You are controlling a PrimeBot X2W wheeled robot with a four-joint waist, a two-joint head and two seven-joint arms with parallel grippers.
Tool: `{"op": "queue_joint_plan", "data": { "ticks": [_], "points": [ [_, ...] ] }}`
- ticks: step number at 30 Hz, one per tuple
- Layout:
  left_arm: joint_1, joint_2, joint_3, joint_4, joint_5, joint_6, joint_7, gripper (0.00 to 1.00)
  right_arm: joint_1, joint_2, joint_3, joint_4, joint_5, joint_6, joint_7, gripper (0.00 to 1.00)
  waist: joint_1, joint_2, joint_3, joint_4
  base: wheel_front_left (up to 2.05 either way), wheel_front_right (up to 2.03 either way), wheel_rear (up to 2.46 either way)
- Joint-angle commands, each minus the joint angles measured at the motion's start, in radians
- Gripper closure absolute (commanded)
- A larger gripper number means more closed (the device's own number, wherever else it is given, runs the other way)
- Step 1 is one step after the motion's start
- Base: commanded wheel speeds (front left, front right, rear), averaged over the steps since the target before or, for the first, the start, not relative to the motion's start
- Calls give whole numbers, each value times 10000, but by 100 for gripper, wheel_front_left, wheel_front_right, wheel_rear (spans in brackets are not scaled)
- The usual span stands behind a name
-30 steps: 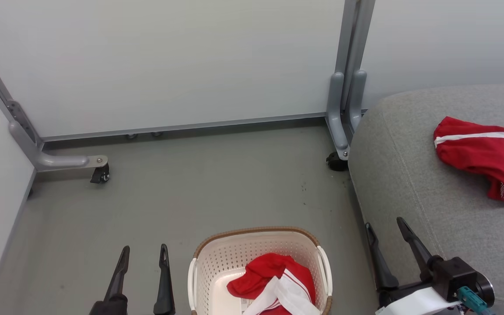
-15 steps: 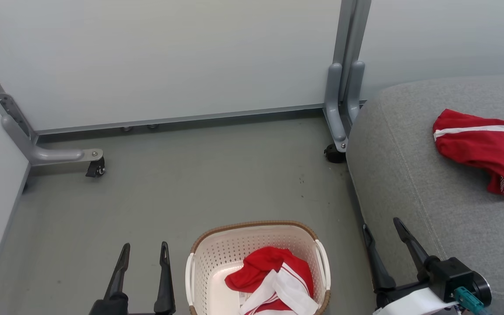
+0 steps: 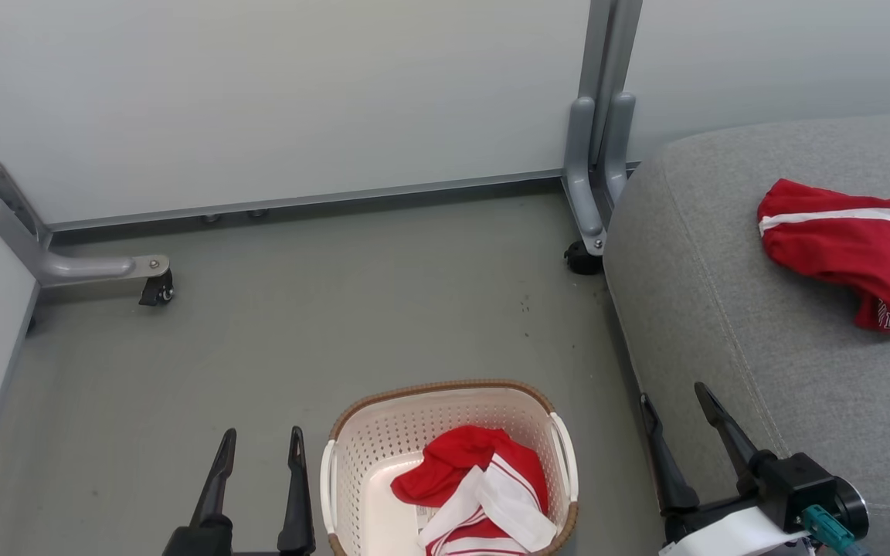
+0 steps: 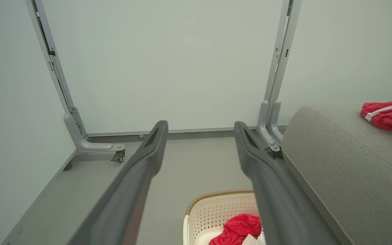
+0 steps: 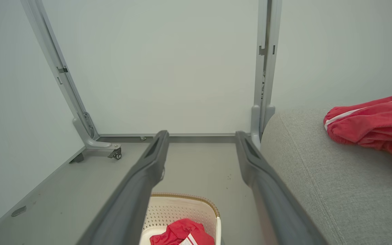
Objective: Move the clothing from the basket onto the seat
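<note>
**Grippers.** The left gripper [image 3: 262,437] has its jaws fully apart with nothing between them, and it hangs over bare floor [image 3: 337,309]. The right gripper [image 3: 674,397] is equally wide and empty, close beside the flank of the seat [image 3: 723,324].

**Task items.** The basket [image 3: 445,384] stands on the floor between the two grippers, just to the right of the left one. A striped garment [image 3: 476,483] lies bunched in the basket, towards the side nearer the right gripper. A lettered garment [image 3: 847,247] rests on the seat, well ahead of the right gripper and to its right.

**Assessment.** The task appears half done, with one garment left to fetch.

**Hazards.**
- The basket looks light and nothing holds it. A finger striking the rim or a handle on the way down would likely tip or drag it.
- The walls are perforated, so a fingertip driven against them could catch in a hole.
- The garment is loosely folded. A pinch on the top white panel alone may let the rest unfurl, trail over the rim, pull the basket along, or drop onto the floor short of the seat.
- The seat's edge is rounded, and cloth released too near it could slide off.
</note>
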Motion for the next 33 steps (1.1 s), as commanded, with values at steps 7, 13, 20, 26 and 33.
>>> {"op": "queue_joint_plan", "data": {
  "ticks": [7, 13, 20, 26, 33],
  "points": [
    [-455, 14, -175, 80, -119, 96, -1, 0, -318, -86, -162, -141, 43, -10, -32, 0, 1, 0, 836, -52, 0, 0, 0],
    [-1767, 16, -352, 717, 56, -398, -1, 0, -1373, -190, -449, -569, 80, -10, -30, 0, 1, 0, 2656, -132, 0, 0, 0],
    [-4142, 20, -742, 2197, 462, -1393, 1, 0, -2719, -510, -822, -1079, 18, -10, -30, 0, 1, 0, 4943, -174, 0, 0, 0],
    [-6140, 73, -1468, 3929, 850, -1938, -1, 0, -3710, -680, -1418, -1413, 5, -10, -30, 0, 1, 0, 6589, -332, 0, 0, 0],
    [-8387, 124, -3611, 6347, 487, -2085, -2, 0, -4442, -825, -1621, -2005, -8, -10, -30, 0, 1, 0, 8059, -618, 0, 0, 0]
  ]
}}
